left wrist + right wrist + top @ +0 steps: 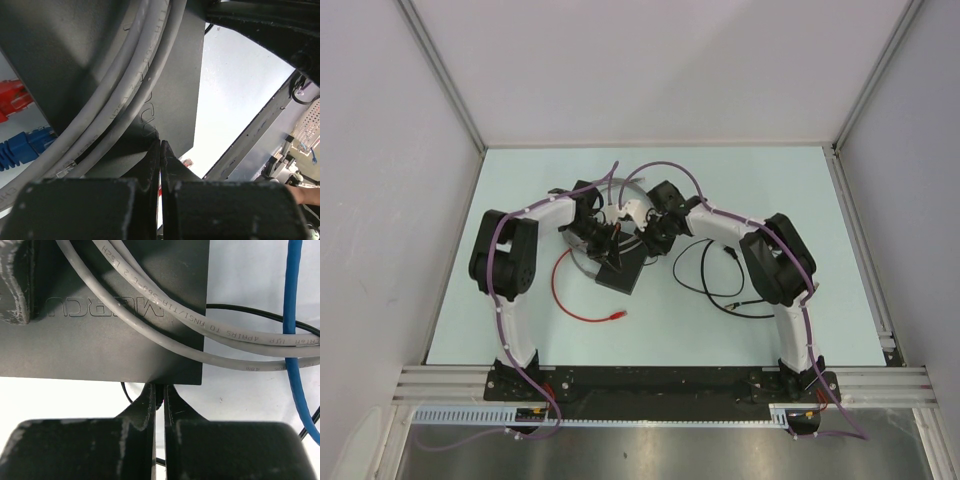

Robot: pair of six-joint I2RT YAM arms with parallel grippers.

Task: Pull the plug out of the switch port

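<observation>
The switch, a flat black box (620, 272), lies mid-table, and the port in its edge is hidden by the fingers. It fills the left wrist view (100, 50) and the right wrist view (100, 340). My right gripper (648, 241) (160, 388) sits at the box's edge. Its jaws are nearly closed on a small dark plug, and a thin black cable (123, 391) leaves beside it. My left gripper (605, 240) (161, 150) is shut with its tips on the box's top. Nothing shows between its jaws.
Grey cables (125, 100) (165, 332) lie across the box's top. A red plug (12, 97) and a blue plug (25, 147) sit at one side. A blue cable (292, 340) runs past. A loose red cable (565, 295) and black cables (715, 285) lie on the table.
</observation>
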